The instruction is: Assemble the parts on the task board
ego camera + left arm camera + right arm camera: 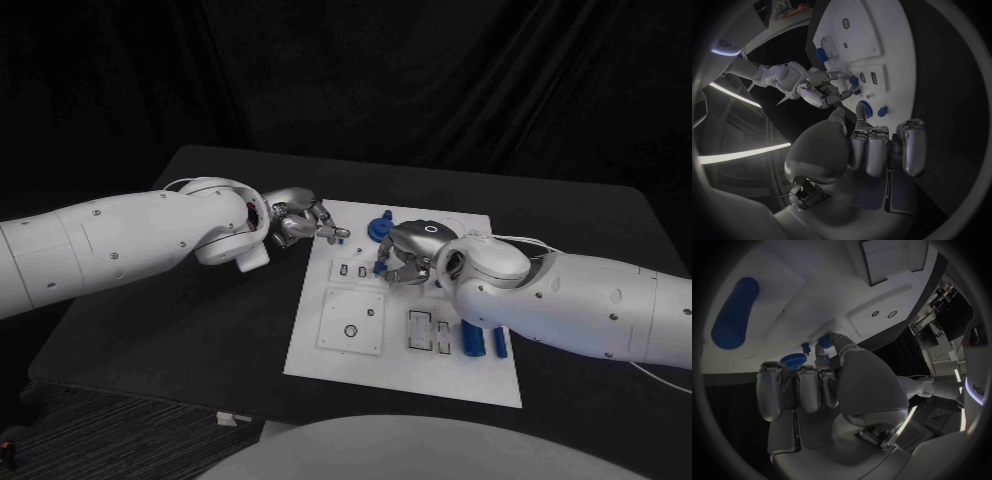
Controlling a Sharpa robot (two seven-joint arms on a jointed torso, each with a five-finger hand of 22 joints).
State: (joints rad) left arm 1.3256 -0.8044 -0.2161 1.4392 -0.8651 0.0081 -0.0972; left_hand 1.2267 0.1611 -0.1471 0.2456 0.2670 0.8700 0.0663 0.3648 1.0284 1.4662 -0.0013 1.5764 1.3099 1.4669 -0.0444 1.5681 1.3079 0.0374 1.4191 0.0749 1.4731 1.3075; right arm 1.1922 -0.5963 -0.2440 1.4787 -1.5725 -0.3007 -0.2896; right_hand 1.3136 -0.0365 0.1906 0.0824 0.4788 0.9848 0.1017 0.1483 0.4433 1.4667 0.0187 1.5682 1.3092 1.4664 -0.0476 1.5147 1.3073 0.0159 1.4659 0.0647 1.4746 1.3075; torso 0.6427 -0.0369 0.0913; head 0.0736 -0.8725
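Note:
The white task board (418,365) lies in the middle of the black table. My right hand (411,250) hovers low over the board's far half and pinches a small blue part (824,342) between thumb and a finger, close to the board's surface. The same part (853,82) sits in those fingers in the left wrist view. A round blue disc (382,228) and a small blue peg (806,347) stand at the far edge just beyond that hand. My left hand (306,222) is at the board's far left corner, fingers (879,150) curled in with nothing in them.
Two long blue bars (488,341) lie side by side on the board's right side, under my right forearm. Rectangular slots (423,330) and a raised square plate (353,320) with holes take up the board's near half. Black table surrounds the board.

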